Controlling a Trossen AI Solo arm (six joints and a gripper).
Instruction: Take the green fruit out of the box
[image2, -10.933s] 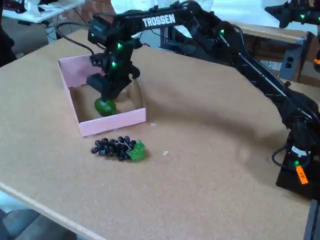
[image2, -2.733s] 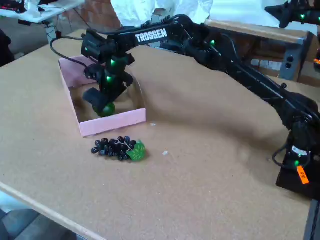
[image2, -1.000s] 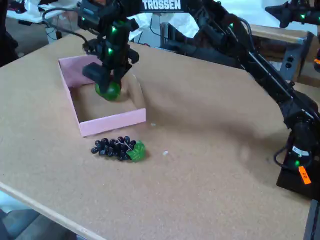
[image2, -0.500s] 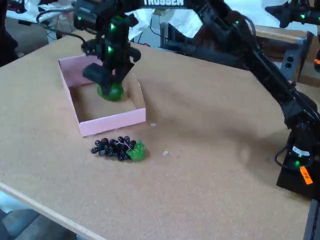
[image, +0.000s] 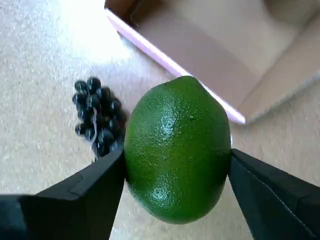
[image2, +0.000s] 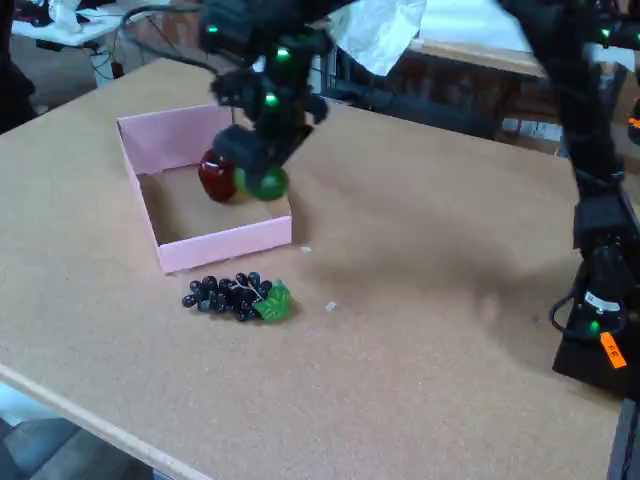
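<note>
The claw (image2: 262, 176) is clamped on the lime (image2: 267, 183), one dark finger pressing each side of it, as the wrist view shows close up: the lime (image: 177, 149) fills the middle of that picture, glossy and pebbled, with the left finger (image: 80, 197) and the right finger (image: 272, 197) hard against its flanks. In the fixed view the lime hangs in the air, clear of the floor of the box (image2: 225, 244), above the box's right wall and far right corner. The box is pink with low walls and a tan floor, and it sits on the far left part of the counter (image2: 420, 330). A red apple (image2: 216, 177) lies inside the box, just left of the lime in that view and close against the far wall. On the counter just in front of the box's near wall lies a bunch of dark grapes (image2: 226, 295) with a green leaf (image2: 273, 302) at its right end. In the wrist view the grapes (image: 95, 117) show to the left of the lime, and the pink edge of the box (image: 165, 62) runs slantwise behind it. The arm's base (image2: 600, 320) stands at the right edge of the counter, well apart from the box.
</note>
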